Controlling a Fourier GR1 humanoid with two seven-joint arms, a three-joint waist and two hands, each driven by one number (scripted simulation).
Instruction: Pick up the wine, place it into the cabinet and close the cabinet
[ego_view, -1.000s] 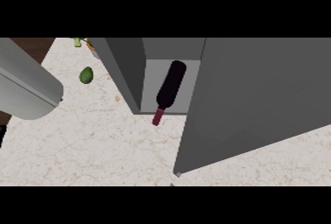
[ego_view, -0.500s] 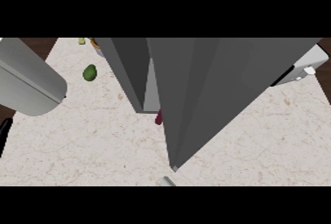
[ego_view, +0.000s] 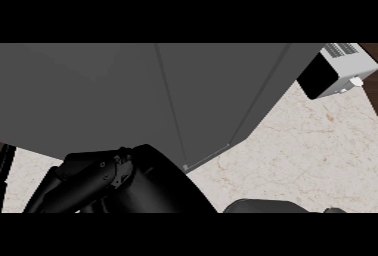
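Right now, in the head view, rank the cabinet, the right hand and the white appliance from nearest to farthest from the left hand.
1. The cabinet: just above the left hand.
2. The right hand: bottom edge, to the right.
3. The white appliance: top right corner.

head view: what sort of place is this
Most likely a kitchen. A pale, veined stone counter top runs beneath a large grey cabinet that fills most of the view, and a small white appliance with a dark front, perhaps a microwave, stands at the upper right.
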